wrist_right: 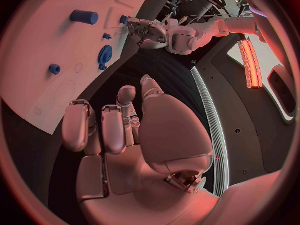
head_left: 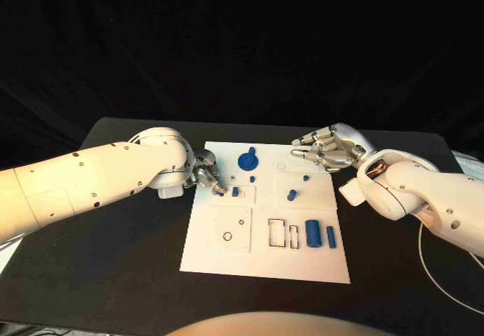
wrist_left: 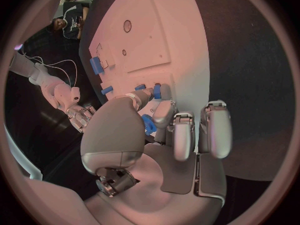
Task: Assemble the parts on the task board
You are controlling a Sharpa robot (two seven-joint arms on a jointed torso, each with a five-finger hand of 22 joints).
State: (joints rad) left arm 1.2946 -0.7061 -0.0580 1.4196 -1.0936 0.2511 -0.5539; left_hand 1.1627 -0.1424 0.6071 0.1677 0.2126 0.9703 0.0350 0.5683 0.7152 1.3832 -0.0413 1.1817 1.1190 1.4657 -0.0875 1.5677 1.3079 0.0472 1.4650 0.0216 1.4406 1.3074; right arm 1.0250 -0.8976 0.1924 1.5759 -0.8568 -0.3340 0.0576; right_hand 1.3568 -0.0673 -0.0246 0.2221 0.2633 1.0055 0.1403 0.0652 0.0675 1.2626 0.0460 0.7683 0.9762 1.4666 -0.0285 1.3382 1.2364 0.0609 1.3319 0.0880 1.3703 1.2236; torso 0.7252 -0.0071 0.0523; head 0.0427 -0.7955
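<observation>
The white task board (head_left: 264, 248) lies mid-table. My left hand (head_left: 205, 175) is low over its far left part and pinches a small blue part (wrist_left: 148, 124) between thumb and finger, close to a blue peg (wrist_left: 157, 91) standing in the board (wrist_left: 181, 40). A blue gear (head_left: 247, 162) sits near the far edge. Small blue pegs (head_left: 292, 194) stand in the middle. Two blue cylinders (head_left: 314, 231) lie at the right. My right hand (head_left: 324, 150) hovers over the far right corner, fingers loosely bent, holding nothing. The right wrist view shows the gear (wrist_right: 105, 55) and a cylinder (wrist_right: 84, 17).
The black table (head_left: 111, 266) surrounds the board on all sides. A white cable (head_left: 436, 273) trails along the table's right side. Rectangular slots (head_left: 276, 233) and a square plate with small holes (head_left: 232, 229) mark the board's near half.
</observation>
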